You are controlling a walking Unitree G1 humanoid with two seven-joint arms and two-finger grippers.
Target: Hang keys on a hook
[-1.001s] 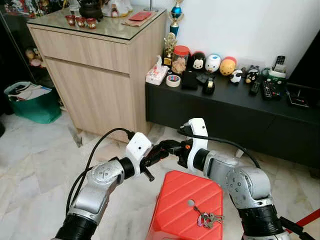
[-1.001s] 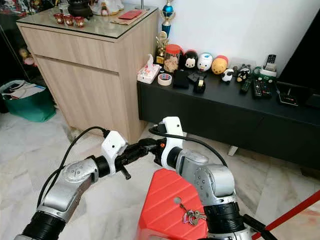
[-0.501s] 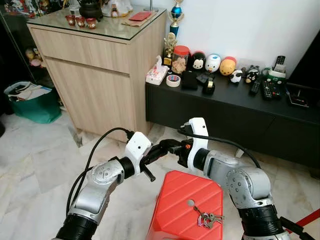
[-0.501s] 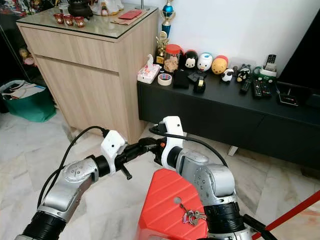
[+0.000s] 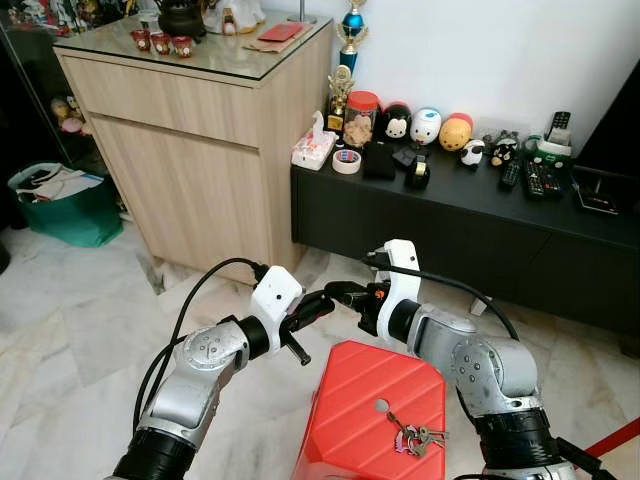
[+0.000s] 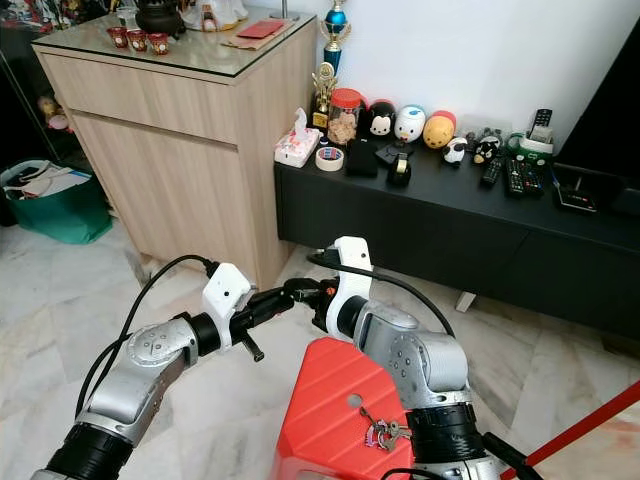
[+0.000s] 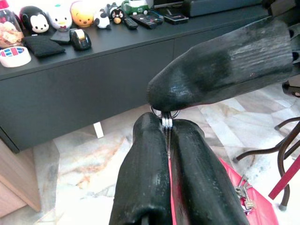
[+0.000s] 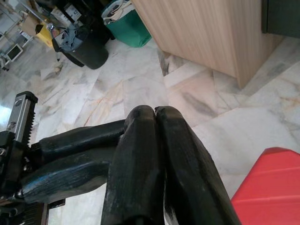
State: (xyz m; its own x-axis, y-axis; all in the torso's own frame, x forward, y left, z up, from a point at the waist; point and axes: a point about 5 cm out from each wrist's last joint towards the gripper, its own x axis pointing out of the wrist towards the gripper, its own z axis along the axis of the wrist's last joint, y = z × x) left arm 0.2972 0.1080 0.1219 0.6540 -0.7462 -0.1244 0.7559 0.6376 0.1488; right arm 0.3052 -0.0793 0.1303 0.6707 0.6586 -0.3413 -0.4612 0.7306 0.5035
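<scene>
Left wrist view | left gripper (image 7: 167,123) pinching key ring (image 7: 164,116) | keys (image 5: 418,436) on red stool (image 5: 360,390)

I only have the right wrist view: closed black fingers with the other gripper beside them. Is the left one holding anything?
Observer: Yes. The left wrist view shows the left gripper shut on a metal ring, pinched at its tips.
Operator: And the keys?
Observer: A bunch of keys lies on top of the red stool, nearer the robot than the right gripper.
Operator: What's ahead?
Observer: A black sideboard against the wall, topped with toys and remotes.
</scene>
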